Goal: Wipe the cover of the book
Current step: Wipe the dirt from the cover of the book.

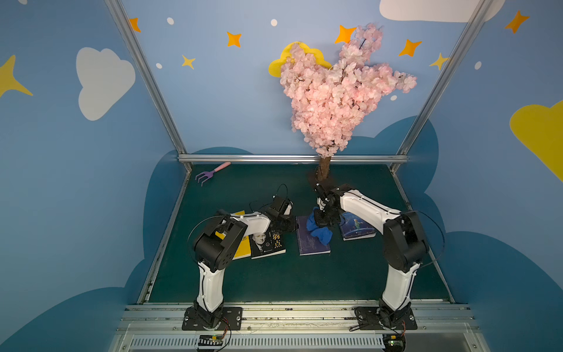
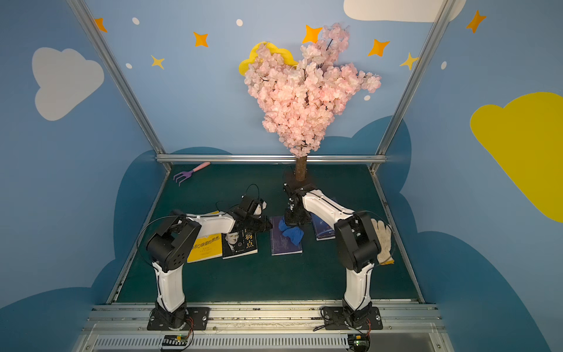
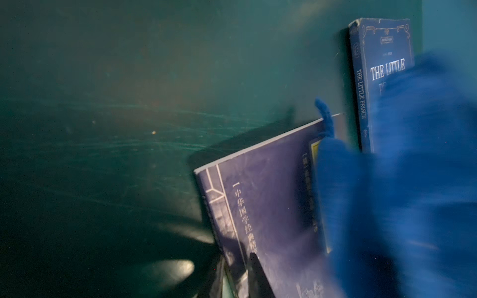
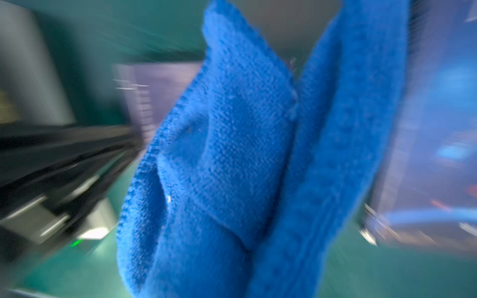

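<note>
One blue cloth (image 1: pixel 320 234) drapes over the purple book (image 1: pixel 310 248).

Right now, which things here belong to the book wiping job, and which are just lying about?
In use: purple book, blue cloth, right gripper holding the cloth, left gripper gripping the book's edge.
Lying about: yellow book, portrait book, Little Prince book, toy rake, blossom tree, white glove.

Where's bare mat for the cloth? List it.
Bare: the strip between the purple book and the front rail; also the back, between the toy rake and the tree trunk. Crowded: the middle, around that book and the blue cloth.
</note>
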`<act>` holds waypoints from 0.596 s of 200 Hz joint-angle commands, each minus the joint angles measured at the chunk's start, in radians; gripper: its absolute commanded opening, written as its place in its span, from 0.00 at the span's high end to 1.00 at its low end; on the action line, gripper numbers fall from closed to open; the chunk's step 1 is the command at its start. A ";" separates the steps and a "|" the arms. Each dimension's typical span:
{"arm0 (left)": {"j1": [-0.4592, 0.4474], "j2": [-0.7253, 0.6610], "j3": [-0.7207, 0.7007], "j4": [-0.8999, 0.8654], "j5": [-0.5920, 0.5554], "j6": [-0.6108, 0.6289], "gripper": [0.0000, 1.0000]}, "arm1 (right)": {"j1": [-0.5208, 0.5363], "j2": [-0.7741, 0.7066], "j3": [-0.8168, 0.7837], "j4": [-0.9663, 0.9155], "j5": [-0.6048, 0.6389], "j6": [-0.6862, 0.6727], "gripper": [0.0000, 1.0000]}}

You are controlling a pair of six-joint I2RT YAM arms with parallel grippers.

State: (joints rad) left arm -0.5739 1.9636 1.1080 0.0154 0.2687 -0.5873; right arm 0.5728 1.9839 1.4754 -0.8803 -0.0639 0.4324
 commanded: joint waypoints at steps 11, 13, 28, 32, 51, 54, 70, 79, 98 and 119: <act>0.000 0.030 -0.007 -0.071 -0.004 0.012 0.79 | 0.001 0.125 0.000 0.029 -0.028 0.032 1.00; 0.000 0.030 -0.007 -0.070 -0.003 0.011 0.79 | -0.001 0.128 0.002 0.032 -0.027 0.034 1.00; 0.000 0.028 -0.010 -0.063 0.002 0.008 0.79 | -0.014 0.158 0.024 0.042 -0.020 0.042 1.00; 0.001 0.029 -0.011 -0.060 0.004 0.007 0.79 | -0.018 0.165 0.033 0.039 -0.016 0.045 1.00; 0.001 0.035 -0.009 -0.058 0.009 0.005 0.79 | -0.027 0.199 0.087 0.013 0.008 0.036 1.00; 0.001 0.036 -0.009 -0.058 0.010 0.003 0.79 | -0.028 0.204 0.091 0.010 0.016 0.034 1.00; 0.000 0.041 -0.008 -0.057 0.016 0.002 0.79 | -0.023 0.221 0.107 -0.022 0.056 0.030 1.00; 0.001 0.041 -0.007 -0.055 0.016 0.001 0.79 | -0.015 0.214 0.084 -0.026 0.074 0.032 1.00; 0.002 0.044 -0.004 -0.058 0.009 0.004 0.79 | 0.021 0.149 -0.041 0.012 0.088 0.051 1.00; 0.005 0.049 -0.003 -0.062 0.012 0.003 0.79 | 0.068 0.036 -0.218 0.088 0.098 0.097 1.00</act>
State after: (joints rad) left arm -0.5713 1.9656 1.1099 0.0128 0.2756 -0.5880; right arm 0.5884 2.0289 1.4662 -0.8169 -0.0368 0.4778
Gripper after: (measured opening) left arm 0.206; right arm 0.121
